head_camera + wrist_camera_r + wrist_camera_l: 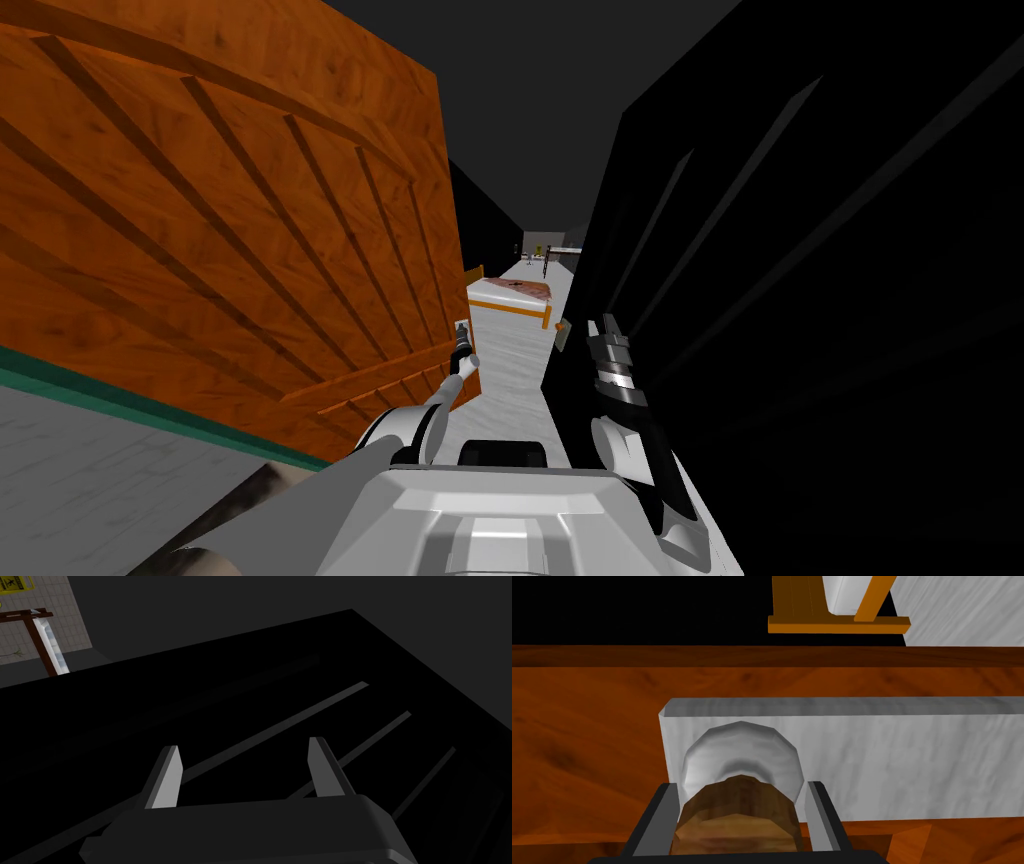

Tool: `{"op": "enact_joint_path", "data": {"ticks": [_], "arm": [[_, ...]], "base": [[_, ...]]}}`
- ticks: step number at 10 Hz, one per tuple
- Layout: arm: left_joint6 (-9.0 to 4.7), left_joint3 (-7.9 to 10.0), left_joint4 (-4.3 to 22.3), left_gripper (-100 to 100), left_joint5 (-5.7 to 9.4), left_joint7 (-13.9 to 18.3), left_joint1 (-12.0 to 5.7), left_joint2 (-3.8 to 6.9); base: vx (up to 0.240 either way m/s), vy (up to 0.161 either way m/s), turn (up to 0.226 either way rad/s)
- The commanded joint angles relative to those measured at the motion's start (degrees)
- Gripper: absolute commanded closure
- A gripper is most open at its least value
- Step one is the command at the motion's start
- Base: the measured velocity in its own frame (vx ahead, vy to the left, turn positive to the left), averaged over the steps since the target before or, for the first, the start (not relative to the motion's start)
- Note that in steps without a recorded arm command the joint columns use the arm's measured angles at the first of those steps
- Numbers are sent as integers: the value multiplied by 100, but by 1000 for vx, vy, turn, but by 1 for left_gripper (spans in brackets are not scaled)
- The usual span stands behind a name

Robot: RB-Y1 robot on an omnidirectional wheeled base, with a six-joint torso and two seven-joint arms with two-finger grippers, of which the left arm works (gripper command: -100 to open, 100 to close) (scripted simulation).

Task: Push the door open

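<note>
The orange wooden door (220, 230) stands swung partly aside on my left. Its brown knob (737, 821) sits on a round grey rose on a grey plate (892, 761) near the door's free edge. My left gripper (462, 335) is at that knob, open, and the left wrist view shows the knob filling the gap between its fingers (664, 816) with the left gripper (739, 788) square to the plate. A second door leaf (800, 300), very dark with faint slats, stands on my right. My right gripper (605, 330) hangs beside it, and the right gripper (245, 746) is open and empty.
Between the two leaves a pale floor strip (510, 370) runs ahead to a bed (510, 292) with an orange frame. Far behind it are a grey wall and a stand (545, 258). A green-edged sill (120, 405) runs under the orange door.
</note>
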Motion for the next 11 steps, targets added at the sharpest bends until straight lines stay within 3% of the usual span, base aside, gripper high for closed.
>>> {"op": "enact_joint_path", "data": {"ticks": [1, 4, 5, 8, 9, 10, 11], "arm": [[-7, 0, -2, 100, -2, 1, -4, 5], [-7, 0, -2, 100, -2, 1, -4, 5], [-67, 83, 11, 100, 101, -104, -9, 149], [-67, 83, 11, 100, 101, -104, -9, 149], [-125, 149, 12, 100, 179, -186, -20, 223], [-125, 149, 12, 100, 179, -186, -20, 223], [-193, 225, 13, 100, 271, -281, -34, 270]], "base": [[-17, -2, -4], [-3, 0, -1], [87, 35, -31], [78, 0, 17], [87, 11, 6], [91, 11, 11], [158, 10, 12]]}}
